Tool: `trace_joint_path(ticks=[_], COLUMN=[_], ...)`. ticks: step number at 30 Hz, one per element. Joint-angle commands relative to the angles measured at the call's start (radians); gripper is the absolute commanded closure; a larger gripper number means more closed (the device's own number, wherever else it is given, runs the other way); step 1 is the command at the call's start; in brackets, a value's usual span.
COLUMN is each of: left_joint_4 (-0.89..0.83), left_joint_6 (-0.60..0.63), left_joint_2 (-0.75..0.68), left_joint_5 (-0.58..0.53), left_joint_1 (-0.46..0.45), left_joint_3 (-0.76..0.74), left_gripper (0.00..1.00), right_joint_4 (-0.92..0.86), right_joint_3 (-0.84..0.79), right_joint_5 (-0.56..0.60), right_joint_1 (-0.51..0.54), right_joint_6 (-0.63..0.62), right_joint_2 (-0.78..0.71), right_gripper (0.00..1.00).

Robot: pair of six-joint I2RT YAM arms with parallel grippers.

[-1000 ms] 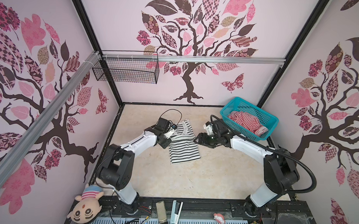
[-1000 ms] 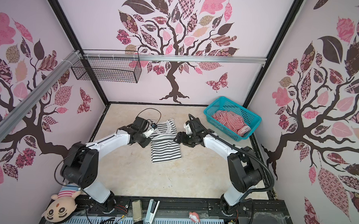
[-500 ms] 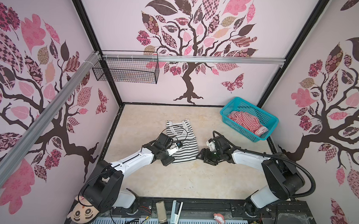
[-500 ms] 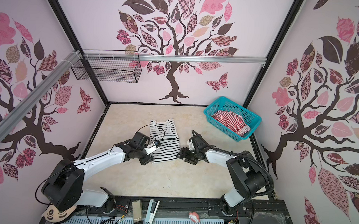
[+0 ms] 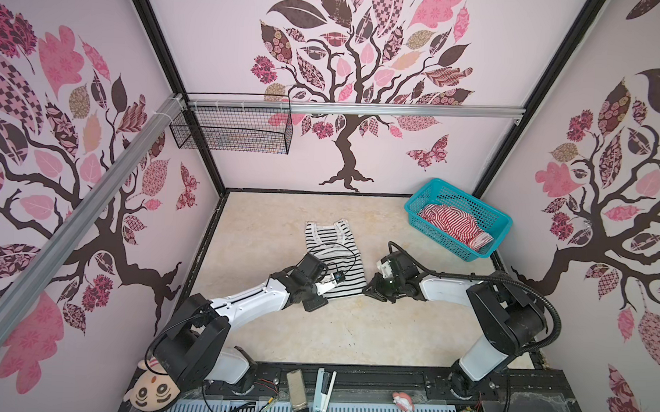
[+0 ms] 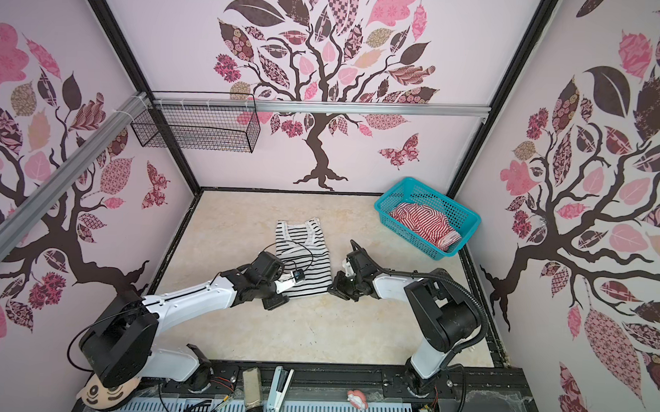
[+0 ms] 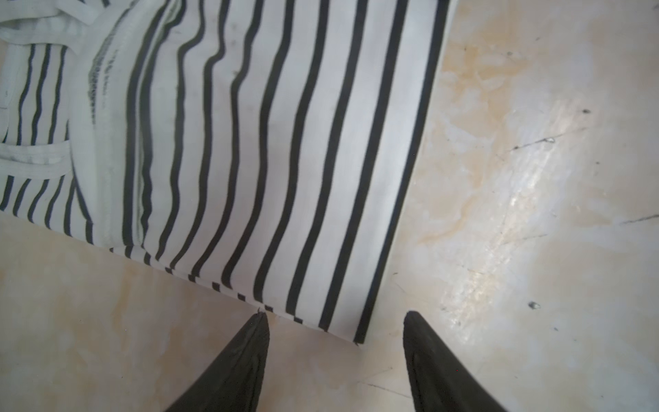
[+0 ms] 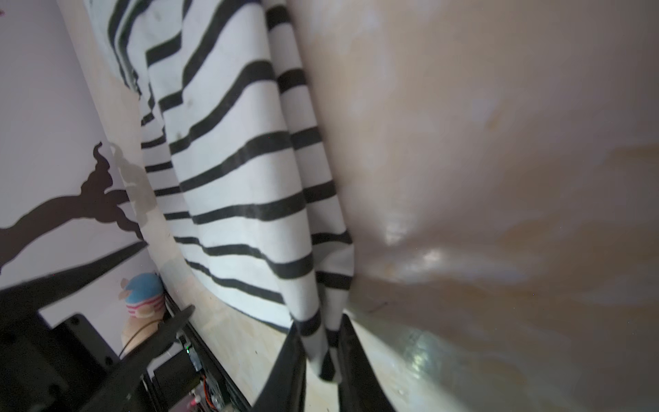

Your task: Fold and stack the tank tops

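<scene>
The black-and-white tank top (image 5: 334,241) (image 6: 304,240) lies flat on the beige tabletop, straps toward the back wall. My right gripper (image 5: 368,291) (image 6: 332,289) (image 8: 321,342) is shut on its near right hem corner; a fold of striped cloth (image 8: 249,178) runs up from between the fingers. My left gripper (image 5: 318,300) (image 7: 336,317) stands open at the near left hem corner (image 7: 356,335), which lies on the table between the fingertips, not gripped. The red-and-white tank top (image 5: 450,223) (image 6: 423,222) lies crumpled in the teal basket (image 5: 453,246).
The teal basket stands at the back right against the wall. A black wire basket (image 5: 232,130) hangs on the back left rail. A plush doll (image 5: 156,388) (image 8: 142,296) lies by the left arm's base. Small items (image 5: 299,393) sit on the front rail.
Both grippers moved from the strap end of the black-and-white top to its near hem. The right gripper closed on the hem corner. The left gripper opened wider.
</scene>
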Motion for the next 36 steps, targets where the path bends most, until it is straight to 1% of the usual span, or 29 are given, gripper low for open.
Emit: trace_joint_path(ticks=[1,4,6,9,13,14,15,16,19,23,24,26,30,32,36], left_joint_4=[0.065,0.087,0.083,0.083,0.094,0.088,0.076,0.045,-0.045,-0.131,-0.154,-0.220,-0.357,-0.408,-0.501], left_joint_6=[0.028,0.035,0.043,0.052,0.050,0.049,0.047,0.047,0.054,0.066,0.066,0.055,0.016,-0.002,-0.025], left_joint_2=[0.021,0.051,0.086,0.125,0.152,0.159,0.169,0.178,0.189,0.155,0.143,0.120,0.087,0.085,0.096], left_joint_5=[-0.077,-0.112,-0.139,-0.163,-0.160,-0.156,-0.152,-0.134,-0.068,0.006,0.033,0.103,0.286,0.374,0.522], left_joint_1=[-0.036,-0.038,-0.039,-0.039,-0.039,-0.039,-0.039,-0.038,-0.038,-0.038,-0.038,-0.038,-0.039,-0.041,-0.061], left_joint_3=[-0.039,-0.034,-0.023,-0.010,-0.004,0.000,0.008,0.020,0.049,0.066,0.079,0.115,0.214,0.261,0.361], left_gripper=[0.36,0.36,0.36,0.36,0.38,0.39,0.44,0.53,0.77,0.97,1.00,1.00,1.00,0.98,0.95], right_joint_4=[0.030,0.007,-0.010,-0.023,-0.031,-0.032,-0.036,-0.041,-0.051,-0.060,-0.063,-0.081,-0.134,-0.172,-0.296], right_joint_3=[0.013,0.015,0.021,0.028,0.037,0.038,0.039,0.042,0.048,0.056,0.056,0.055,0.033,0.024,0.032], right_joint_5=[0.003,0.015,0.019,0.020,0.019,0.019,0.019,0.020,0.023,0.026,0.029,0.036,0.054,0.061,0.082], right_joint_1=[0.002,0.002,0.002,0.002,0.003,0.002,0.002,0.003,0.002,0.002,0.003,0.002,0.002,0.002,0.002], right_joint_6=[0.019,0.016,0.010,0.006,0.008,0.008,0.008,0.008,0.010,0.014,0.016,0.016,0.017,0.014,-0.011], right_joint_2=[0.003,-0.019,-0.028,-0.037,-0.045,-0.048,-0.051,-0.053,-0.066,-0.094,-0.107,-0.141,-0.256,-0.320,-0.453], right_gripper=[0.91,0.98,1.00,1.00,1.00,1.00,1.00,1.00,1.00,1.00,1.00,1.00,1.00,1.00,1.00])
